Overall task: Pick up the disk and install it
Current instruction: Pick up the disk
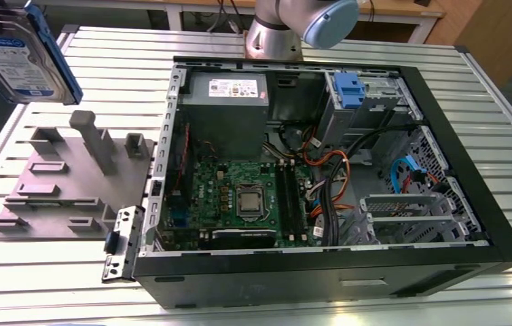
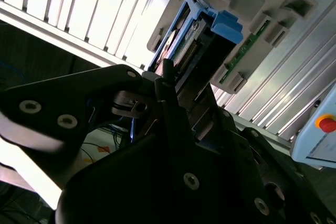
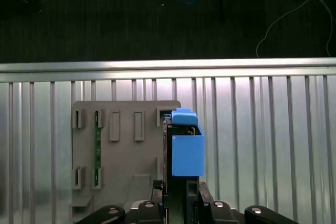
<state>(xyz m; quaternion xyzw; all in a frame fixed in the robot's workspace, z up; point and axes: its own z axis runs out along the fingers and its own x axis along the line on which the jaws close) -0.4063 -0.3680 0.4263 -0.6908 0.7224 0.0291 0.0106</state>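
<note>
A robotics lab at work: an opened desktop computer case (image 1: 328,270) lies on a slatted aluminium tabletop (image 1: 496,102) beside a grey fixture plate (image 1: 52,193); a robot arm (image 1: 274,34) stands behind, its tool (image 3: 177,186) clamping the disk (image 1: 16,54); loose cables (image 3: 294,11) trail across the dark floor (image 3: 105,24).

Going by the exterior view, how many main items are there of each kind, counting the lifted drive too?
disk: 1
open computer case: 1
grey power-supply box: 1
blue bracket in the case's drive bay: 1
grey fixture block: 1
Total: 5
</note>
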